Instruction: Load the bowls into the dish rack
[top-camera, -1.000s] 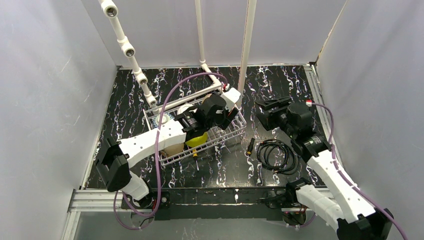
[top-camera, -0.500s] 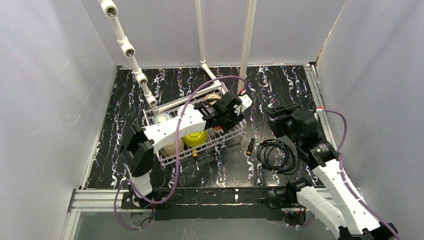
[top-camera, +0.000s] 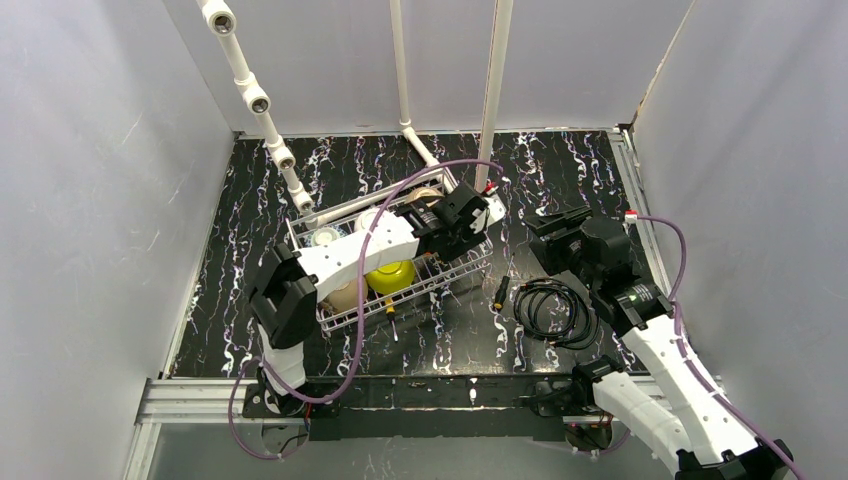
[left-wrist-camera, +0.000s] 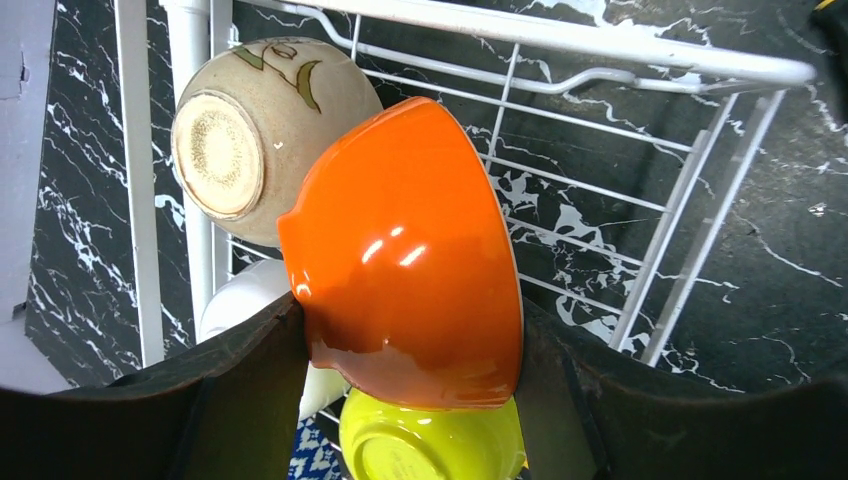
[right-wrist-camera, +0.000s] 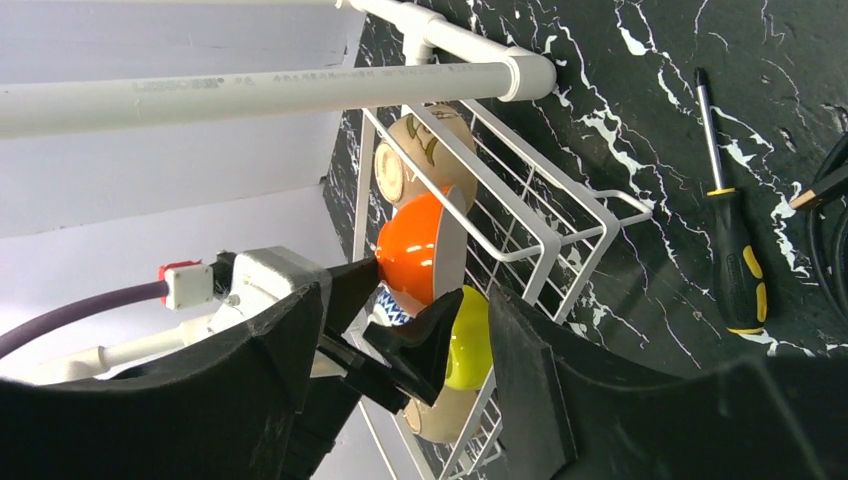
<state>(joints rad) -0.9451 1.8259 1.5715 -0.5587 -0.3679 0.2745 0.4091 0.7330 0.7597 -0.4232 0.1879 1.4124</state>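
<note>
left gripper (left-wrist-camera: 410, 340) clamped on orange bowl (left-wrist-camera: 400, 230) in dish rack (left-wrist-camera: 690, 250), tan bowl (left-wrist-camera: 250, 130) at its 10 o'clock; right gripper (top-camera: 553, 222) part open, empty

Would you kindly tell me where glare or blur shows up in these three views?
Left wrist: two glare spots on the orange bowl, and the left fingers at the bottom are dark and soft. Right wrist: the right fingers are blurred in the foreground, but the white pipe shows clearly. Top external: evenly lit and sharp.
</note>
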